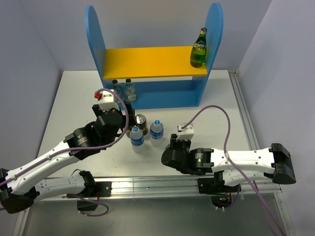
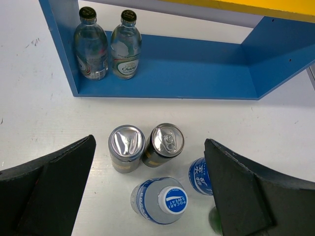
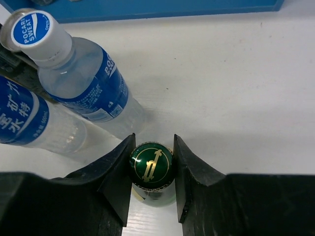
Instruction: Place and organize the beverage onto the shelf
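My right gripper (image 3: 153, 137) is shut on the gold-marked cap of a green glass bottle (image 3: 151, 163) standing on the table; in the top view the gripper (image 1: 173, 142) hides it. A second green bottle (image 1: 199, 48) stands at the right end of the shelf's yellow upper board (image 1: 152, 61). My left gripper (image 2: 148, 142) hangs open above two dark cans (image 2: 126, 145) (image 2: 165, 142) and a blue-labelled water bottle (image 2: 165, 199), touching none. Another water bottle (image 2: 199, 177) stands by its right finger.
Two clear glass bottles (image 2: 91, 46) (image 2: 125, 46) stand at the left end of the shelf's blue lower tier (image 2: 197, 69). The two water bottles (image 3: 78, 73) (image 3: 29, 123) stand close to the left of my right gripper. A metal rail (image 1: 241, 108) runs along the table's right edge.
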`<act>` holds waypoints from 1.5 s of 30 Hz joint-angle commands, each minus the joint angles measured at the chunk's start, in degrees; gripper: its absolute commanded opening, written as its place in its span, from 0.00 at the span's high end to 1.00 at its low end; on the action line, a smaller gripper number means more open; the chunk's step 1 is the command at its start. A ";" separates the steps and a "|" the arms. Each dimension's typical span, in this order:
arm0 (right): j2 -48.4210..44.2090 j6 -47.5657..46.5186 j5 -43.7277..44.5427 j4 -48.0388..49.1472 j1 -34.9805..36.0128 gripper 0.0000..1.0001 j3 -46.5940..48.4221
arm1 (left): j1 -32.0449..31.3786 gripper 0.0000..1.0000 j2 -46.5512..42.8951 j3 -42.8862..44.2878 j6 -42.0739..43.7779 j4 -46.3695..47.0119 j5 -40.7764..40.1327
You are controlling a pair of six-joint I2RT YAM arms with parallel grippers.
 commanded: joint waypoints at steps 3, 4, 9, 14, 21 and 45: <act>-0.85 -10.76 8.50 0.75 -0.09 1.00 11.01 | -0.28 0.01 -0.88 0.18 -0.24 1.02 -0.35; -1.28 -12.80 9.82 1.72 -0.27 1.00 12.50 | -0.28 0.01 -1.14 0.18 -0.24 1.19 -0.27; -4.18 -37.00 8.96 15.84 -4.83 1.00 20.94 | -0.36 0.01 -1.50 -0.17 -0.24 1.63 -0.09; -2.27 -51.65 -3.41 25.90 -15.45 1.00 34.37 | -0.36 0.01 -1.76 -0.43 -0.24 1.98 0.00; 12.82 -58.95 -16.43 25.38 -30.84 1.00 57.57 | -0.36 0.01 -2.38 -0.70 -0.15 2.34 0.09; 44.68 -55.98 -28.93 12.36 -52.39 1.00 93.91 | -1.15 0.01 -4.22 -1.67 -0.15 3.13 0.44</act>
